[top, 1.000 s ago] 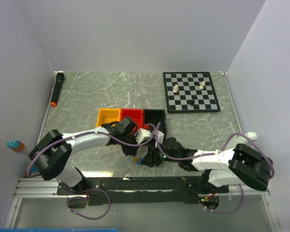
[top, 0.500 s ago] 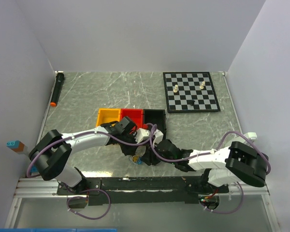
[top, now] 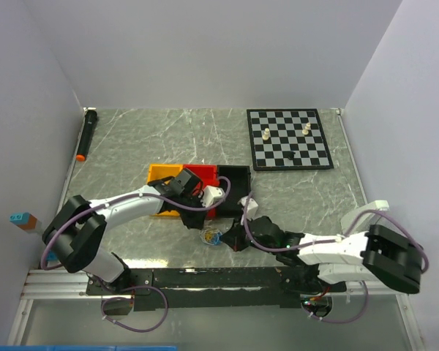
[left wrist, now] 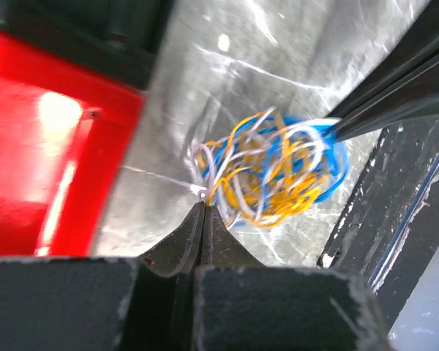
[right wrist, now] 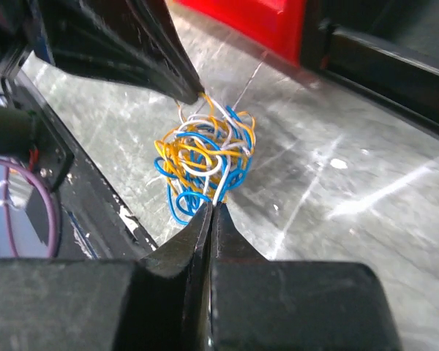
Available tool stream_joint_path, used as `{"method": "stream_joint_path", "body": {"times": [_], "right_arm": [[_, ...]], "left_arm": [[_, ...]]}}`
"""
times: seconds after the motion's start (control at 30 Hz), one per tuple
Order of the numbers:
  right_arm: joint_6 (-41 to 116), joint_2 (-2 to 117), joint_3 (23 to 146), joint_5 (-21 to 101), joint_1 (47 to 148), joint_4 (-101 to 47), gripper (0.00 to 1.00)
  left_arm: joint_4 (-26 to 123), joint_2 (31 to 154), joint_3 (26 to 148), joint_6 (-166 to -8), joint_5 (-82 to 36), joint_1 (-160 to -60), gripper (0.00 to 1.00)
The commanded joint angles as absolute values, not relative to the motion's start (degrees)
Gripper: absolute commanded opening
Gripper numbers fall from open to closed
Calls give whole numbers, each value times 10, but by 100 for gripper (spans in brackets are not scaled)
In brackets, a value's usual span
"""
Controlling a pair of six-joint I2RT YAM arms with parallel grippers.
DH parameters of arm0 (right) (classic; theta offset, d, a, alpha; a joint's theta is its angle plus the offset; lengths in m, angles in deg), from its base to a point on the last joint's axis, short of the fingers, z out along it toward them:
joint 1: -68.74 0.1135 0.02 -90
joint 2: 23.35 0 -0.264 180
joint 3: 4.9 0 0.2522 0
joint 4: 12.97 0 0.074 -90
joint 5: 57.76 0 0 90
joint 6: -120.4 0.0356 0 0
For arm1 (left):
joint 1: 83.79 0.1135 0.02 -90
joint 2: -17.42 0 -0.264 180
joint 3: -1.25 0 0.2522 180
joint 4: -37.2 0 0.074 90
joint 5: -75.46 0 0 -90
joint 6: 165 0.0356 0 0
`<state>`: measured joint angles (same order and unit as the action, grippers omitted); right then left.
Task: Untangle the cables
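The cables (top: 211,236) sit as one small clump of blue, yellow-orange and white loops on the marbled table (top: 132,146). They lie on the near side of the red bin (top: 205,175) and the black bin (top: 234,179), close to the rail where the arms are bolted, and the strands are wound tightly through one another.

The left gripper (left wrist: 203,208) comes down at the clump's bin-side edge with its jaws pressed flat together. A white strand runs right into its tips, so it looks pinched there.

The right gripper (right wrist: 211,208) meets the clump from the right side. Its jaws are also closed hard, and a white strand leads straight down between them. The two grippers face each other across the clump, with the wires bunched between their tips.

A yellow bin (top: 162,175) stands to the left of the red one, partly under the left arm. A chessboard (top: 289,139) with a few pieces lies well apart at the far right.
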<state>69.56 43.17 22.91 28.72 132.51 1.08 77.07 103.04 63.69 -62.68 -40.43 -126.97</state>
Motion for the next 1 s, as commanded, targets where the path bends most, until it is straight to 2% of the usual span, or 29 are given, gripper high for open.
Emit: {"method": "stream_joint_path", "body": {"times": [0.0,0.33,0.53,0.83,0.97], "right_arm": [[718,363,203,242,1328,-28,0],[753,193,167,213,1328,-210,0],[790,123,182,189,1329,-370,0],[879,145,262,140,1329,-523,0],[932,159,280,138,1329,-589,0]], "left_arm": [[798,993,659,-616,-417,-1253,1],[892,922,684,-580,-396,-1238,1],[952,855,696,-565,-359,-1225,1],[968,789,703,-557,-197,-1197,1],[975,757,721,-544,-176,-1144,1]]}}
